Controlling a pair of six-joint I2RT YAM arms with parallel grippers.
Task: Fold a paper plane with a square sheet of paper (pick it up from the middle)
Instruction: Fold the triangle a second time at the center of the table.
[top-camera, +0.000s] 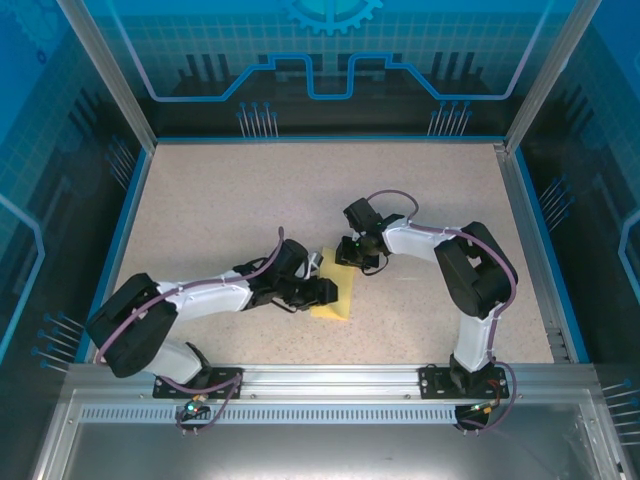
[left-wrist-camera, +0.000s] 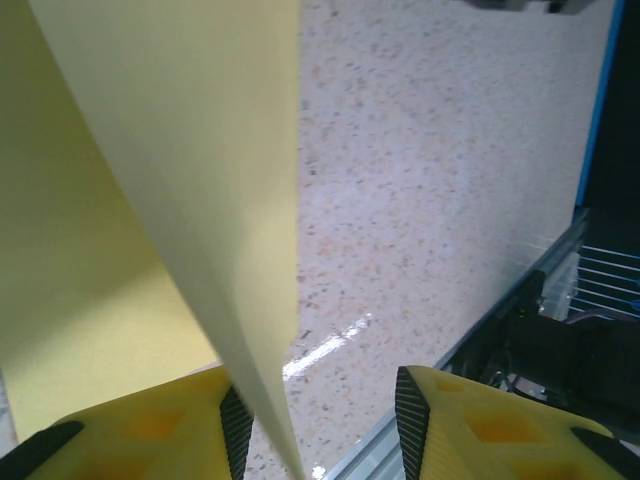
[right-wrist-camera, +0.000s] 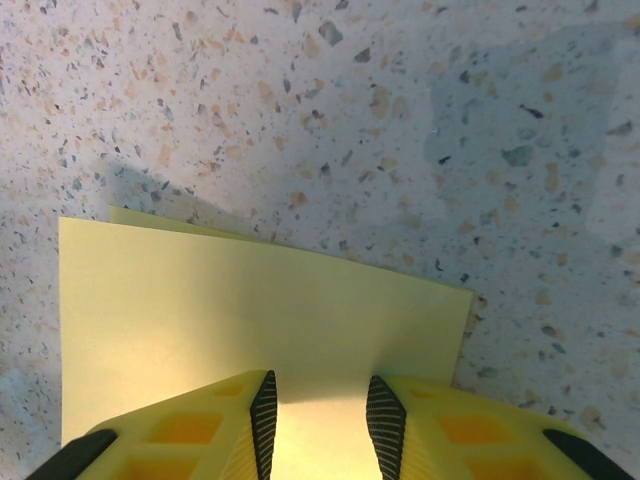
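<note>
The pale-yellow square sheet of paper (top-camera: 338, 300) lies folded on the speckled table between the two arms. In the left wrist view a raised flap of the sheet (left-wrist-camera: 200, 150) stands up between my left gripper's (left-wrist-camera: 320, 400) jaws. It runs close along the left pad (left-wrist-camera: 236, 420), with a wide gap to the other pad (left-wrist-camera: 410, 400). In the top view the left gripper (top-camera: 318, 292) is at the sheet's left edge. My right gripper (right-wrist-camera: 320, 400) is open, with its tips down on the flat part of the sheet (right-wrist-camera: 250, 300) at its far edge (top-camera: 358, 262). The paper plane is not finished yet.
The metal rail of the table's near edge (left-wrist-camera: 500, 320) runs just beyond the left gripper. Blue side walls (top-camera: 125, 230) and a back panel (top-camera: 320, 90) close in the table. Bare speckled surface (top-camera: 250, 190) stretches behind the arms.
</note>
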